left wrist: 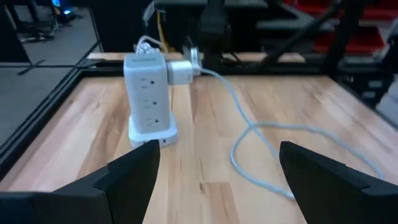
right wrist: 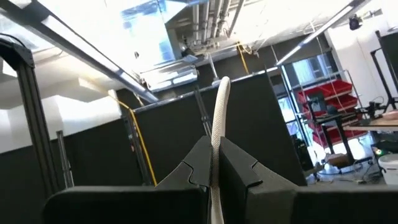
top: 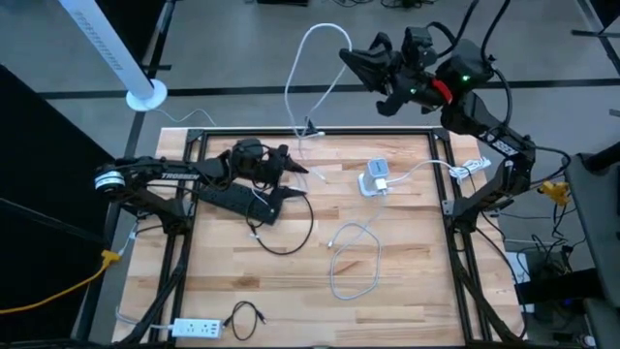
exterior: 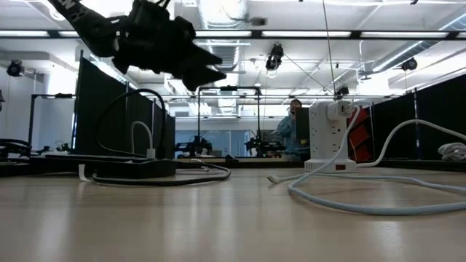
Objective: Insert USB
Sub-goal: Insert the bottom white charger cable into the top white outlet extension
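A white tower power block (top: 376, 177) (left wrist: 149, 93) stands upright on the wooden table, with a white plug (left wrist: 183, 70) in its side. From that plug a pale cable (top: 354, 262) trails over the table. My left gripper (top: 302, 182) (left wrist: 217, 168) hovers open above the table, left of the tower and pointing level at it. My right gripper (top: 347, 56) (right wrist: 214, 146) is raised beyond the table's far edge, shut on a white cable (top: 295, 78). That cable loops down to the far edge (top: 310, 128). A cable's plug end can be made out on the table. My right gripper pinches the white cable (right wrist: 217, 124) between its two fingers, which slant upward. The cable runs along the gap between them and rises past the fingertips. It is lifted clear of the table and arcs slack down toward the far edge.
A black power strip (top: 228, 197) (exterior: 131, 167) lies under my left arm, with a black cord loop (top: 291, 237) beside it. Near the front left lie a white power strip (top: 194, 330) and a short black cable (top: 242, 315). A person (exterior: 291, 124) stands in the room behind.
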`<act>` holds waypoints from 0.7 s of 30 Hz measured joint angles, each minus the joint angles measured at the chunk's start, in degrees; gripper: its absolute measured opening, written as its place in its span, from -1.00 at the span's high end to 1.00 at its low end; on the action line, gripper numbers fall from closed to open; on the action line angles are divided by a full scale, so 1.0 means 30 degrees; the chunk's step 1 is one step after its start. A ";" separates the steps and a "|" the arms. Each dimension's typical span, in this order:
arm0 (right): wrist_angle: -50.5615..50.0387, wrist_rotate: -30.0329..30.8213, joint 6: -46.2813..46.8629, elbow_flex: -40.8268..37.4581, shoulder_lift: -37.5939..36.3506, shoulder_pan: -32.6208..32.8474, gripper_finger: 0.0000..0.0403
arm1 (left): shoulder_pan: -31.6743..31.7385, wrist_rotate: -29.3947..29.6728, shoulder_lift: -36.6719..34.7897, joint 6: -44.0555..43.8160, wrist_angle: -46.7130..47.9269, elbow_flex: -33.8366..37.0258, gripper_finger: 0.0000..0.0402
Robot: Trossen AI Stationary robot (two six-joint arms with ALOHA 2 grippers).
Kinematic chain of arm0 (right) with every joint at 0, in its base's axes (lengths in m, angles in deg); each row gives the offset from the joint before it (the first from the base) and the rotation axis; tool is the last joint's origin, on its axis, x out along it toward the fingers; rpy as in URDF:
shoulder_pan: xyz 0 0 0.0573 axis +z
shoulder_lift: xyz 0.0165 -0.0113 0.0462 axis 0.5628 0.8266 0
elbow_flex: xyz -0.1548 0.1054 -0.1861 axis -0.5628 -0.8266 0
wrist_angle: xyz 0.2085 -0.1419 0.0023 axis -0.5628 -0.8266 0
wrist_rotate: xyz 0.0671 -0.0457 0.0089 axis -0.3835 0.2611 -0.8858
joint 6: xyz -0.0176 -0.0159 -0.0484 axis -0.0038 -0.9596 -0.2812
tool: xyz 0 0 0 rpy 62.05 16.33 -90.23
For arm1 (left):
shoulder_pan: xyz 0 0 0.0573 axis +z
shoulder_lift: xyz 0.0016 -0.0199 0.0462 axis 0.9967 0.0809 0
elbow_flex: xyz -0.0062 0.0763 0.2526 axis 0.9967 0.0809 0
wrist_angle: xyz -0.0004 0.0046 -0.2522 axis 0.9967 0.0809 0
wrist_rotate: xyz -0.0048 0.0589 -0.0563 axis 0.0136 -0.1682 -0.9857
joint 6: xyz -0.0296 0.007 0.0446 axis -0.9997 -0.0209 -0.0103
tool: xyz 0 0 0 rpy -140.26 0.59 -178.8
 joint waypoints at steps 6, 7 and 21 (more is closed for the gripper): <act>-0.0127 -0.0215 -0.0048 0.0067 0.0007 0.0007 0.99 | -0.0384 -0.0619 0.0007 -0.1596 -0.3615 -0.0029 -0.54; -0.0174 -0.0451 -0.0107 0.0060 0.0007 0.0007 0.99 | -0.0484 -0.0606 0.0007 -0.1612 -0.4327 -0.0032 -0.54; -0.0302 -0.4851 0.0067 0.0803 0.0007 0.0335 0.99 | -0.1466 0.1644 0.3111 -0.0971 -0.8725 -0.2135 -0.54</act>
